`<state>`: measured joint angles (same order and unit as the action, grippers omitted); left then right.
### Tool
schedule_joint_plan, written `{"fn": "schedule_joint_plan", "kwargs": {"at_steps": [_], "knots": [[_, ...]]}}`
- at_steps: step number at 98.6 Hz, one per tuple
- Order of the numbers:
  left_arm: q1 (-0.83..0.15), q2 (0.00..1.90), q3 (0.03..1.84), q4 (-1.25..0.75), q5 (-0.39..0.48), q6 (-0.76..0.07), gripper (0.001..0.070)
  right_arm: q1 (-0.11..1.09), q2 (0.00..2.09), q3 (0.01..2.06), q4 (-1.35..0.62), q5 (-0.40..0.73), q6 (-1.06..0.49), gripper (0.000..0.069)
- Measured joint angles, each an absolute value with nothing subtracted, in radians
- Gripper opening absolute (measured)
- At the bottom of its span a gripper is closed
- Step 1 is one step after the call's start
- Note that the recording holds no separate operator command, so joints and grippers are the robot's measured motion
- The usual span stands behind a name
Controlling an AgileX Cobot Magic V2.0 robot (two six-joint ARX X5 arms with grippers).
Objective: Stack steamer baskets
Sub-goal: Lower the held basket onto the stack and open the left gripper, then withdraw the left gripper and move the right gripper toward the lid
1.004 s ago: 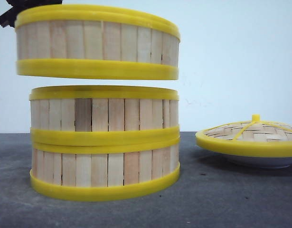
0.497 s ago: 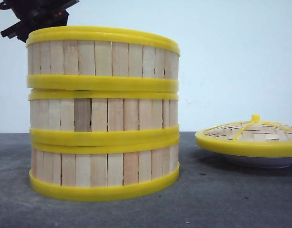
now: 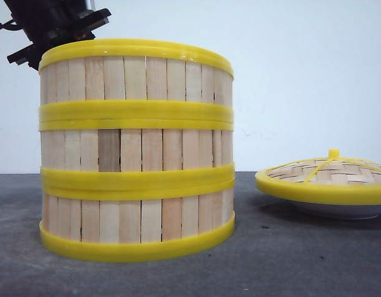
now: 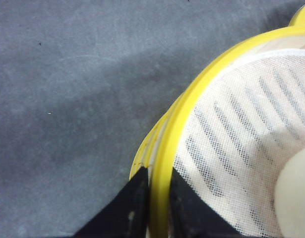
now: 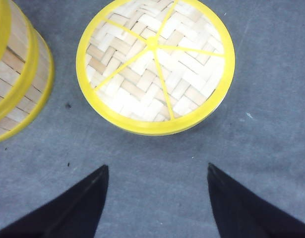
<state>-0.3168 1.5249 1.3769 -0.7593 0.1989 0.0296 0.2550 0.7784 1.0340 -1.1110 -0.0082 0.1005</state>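
Our left gripper pinches the top steamer basket by its rim — one finger inside, one outside — seating it squarely on the two baskets below. Our right gripper hangs open above the woven lid.

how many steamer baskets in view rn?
3, all in one stack left of the lid: bottom basket on the table, middle basket on it, top basket seated above, its rim between the left tool's fingers. None apparently hidden.
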Motion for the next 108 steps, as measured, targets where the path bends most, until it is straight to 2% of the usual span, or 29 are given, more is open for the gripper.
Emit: {"fn": "schedule_joint_plan", "kwargs": {"at_steps": [7,20,29,44,68,94,108], "knots": [[-0.317,1.526,1.377,-0.755,0.199,0.027,0.0071,0.255,0.778,1.034,-1.111,-0.008,0.101,0.039],[-0.317,1.533,1.377,-0.743,0.198,0.024,0.0226,0.255,0.778,1.034,-1.108,-0.008,0.1,0.039],[-0.317,1.533,1.377,-0.74,0.199,0.022,0.0283,0.255,0.779,1.034,-1.085,-0.008,0.099,0.039],[-0.316,1.49,1.377,-0.737,0.198,0.022,0.0293,0.255,0.797,1.034,-1.012,-0.024,0.094,0.039],[-0.311,1.28,1.38,-0.78,0.196,0.021,0.0293,0.255,0.93,1.034,-0.87,-0.117,0.093,0.039],[-0.273,1.14,1.377,-0.912,0.127,0.022,0.0293,0.255,1.144,1.034,-0.741,-0.132,0.078,0.039],[-0.234,1.034,1.297,-0.923,0.101,0.021,0.0293,0.255,1.24,1.034,-0.679,-0.131,0.067,0.039]]}}
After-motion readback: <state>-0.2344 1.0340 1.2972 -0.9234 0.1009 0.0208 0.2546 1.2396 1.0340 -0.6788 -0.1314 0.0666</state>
